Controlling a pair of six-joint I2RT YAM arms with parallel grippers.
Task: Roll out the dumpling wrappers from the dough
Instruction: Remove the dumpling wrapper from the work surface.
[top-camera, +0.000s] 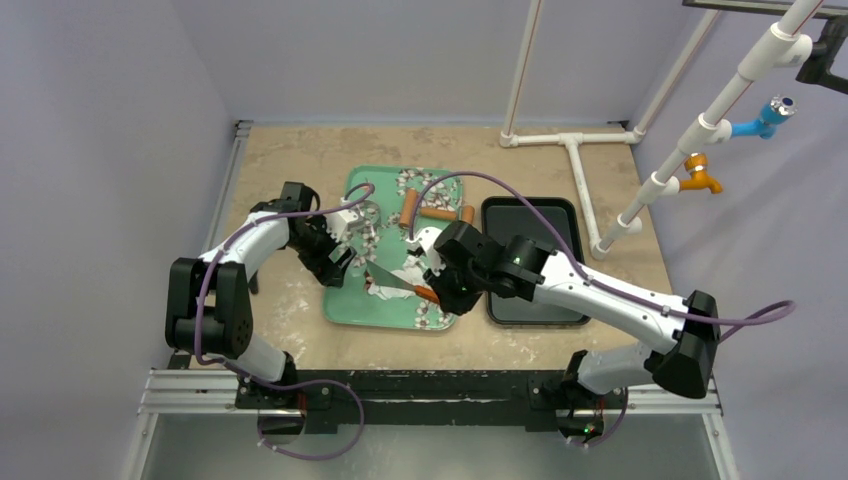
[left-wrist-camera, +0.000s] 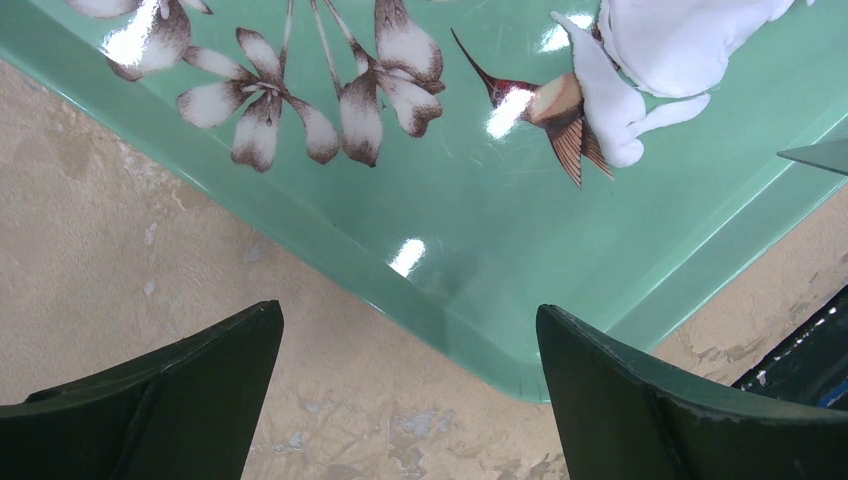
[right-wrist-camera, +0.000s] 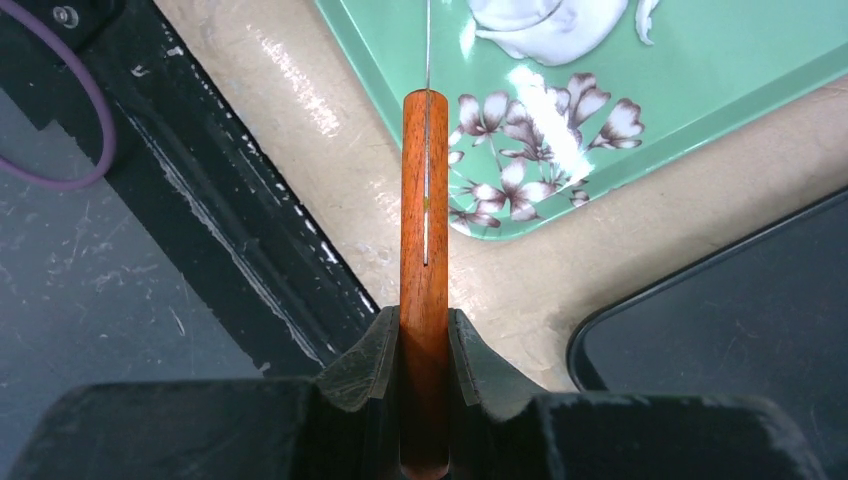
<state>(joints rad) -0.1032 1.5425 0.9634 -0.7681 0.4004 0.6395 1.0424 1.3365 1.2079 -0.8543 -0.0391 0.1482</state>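
White dough (top-camera: 427, 240) lies in torn, irregular lumps on the green flowered tray (top-camera: 345, 305); no dumpling wrappers are in view. My right gripper (top-camera: 432, 290) is shut on the wooden handle of a knife (right-wrist-camera: 425, 200), whose blade (top-camera: 388, 278) points left over the tray toward the dough (right-wrist-camera: 540, 25). At the tray's left side, my left gripper (top-camera: 340, 260) is open with nothing between its fingers. In the left wrist view that gripper (left-wrist-camera: 408, 310) hovers above the tray's corner (left-wrist-camera: 500, 360), with the dough (left-wrist-camera: 680, 40) farther in and the knife's tip (left-wrist-camera: 815, 155) at the right edge.
A black tray (top-camera: 530, 312) sits right of the green one, close under my right arm, and shows again in the right wrist view (right-wrist-camera: 720, 340). Three orange-brown wooden rods (top-camera: 438, 213) lie at the green tray's far side. A white pipe frame (top-camera: 575, 140) stands at back right.
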